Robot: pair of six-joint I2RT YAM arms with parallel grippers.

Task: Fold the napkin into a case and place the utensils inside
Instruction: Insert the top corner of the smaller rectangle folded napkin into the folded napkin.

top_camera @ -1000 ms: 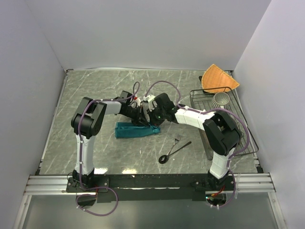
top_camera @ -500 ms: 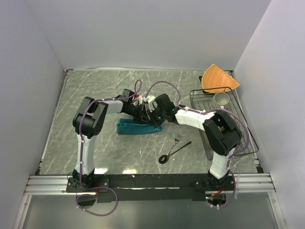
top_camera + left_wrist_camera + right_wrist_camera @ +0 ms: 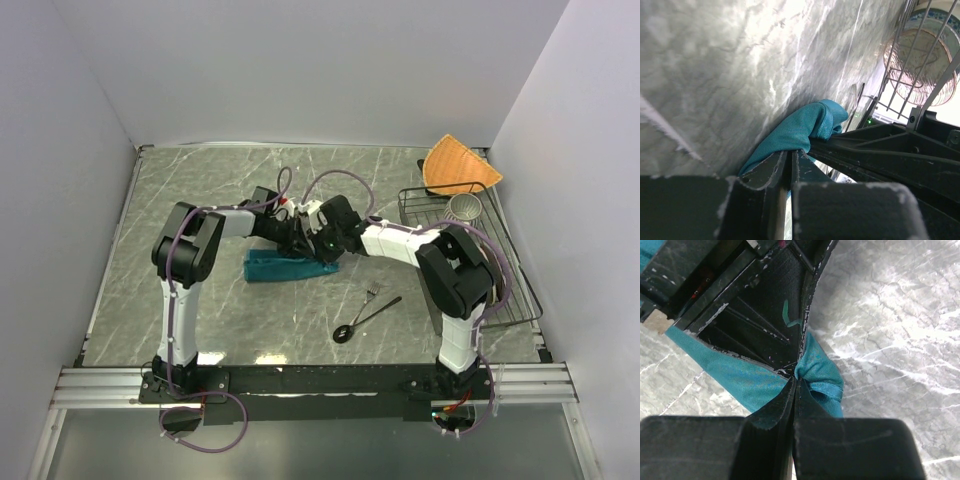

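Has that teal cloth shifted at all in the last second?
Yes, slightly: the napkin has crept farther back in the top view, away from the spoon, which lies unmoved.

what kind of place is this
Probably a robot lab cell staged for table setting: white walls box in a marble-look table, two arms are bolted to a rail at its edge, and a napkin, spoon and dish rack sit on it.

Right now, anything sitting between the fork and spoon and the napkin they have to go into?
Nothing visible. Only bare table separates the fork and spoon from the napkin. The left hand and right hand are both shut on the napkin's right end, the side nearest the utensils.
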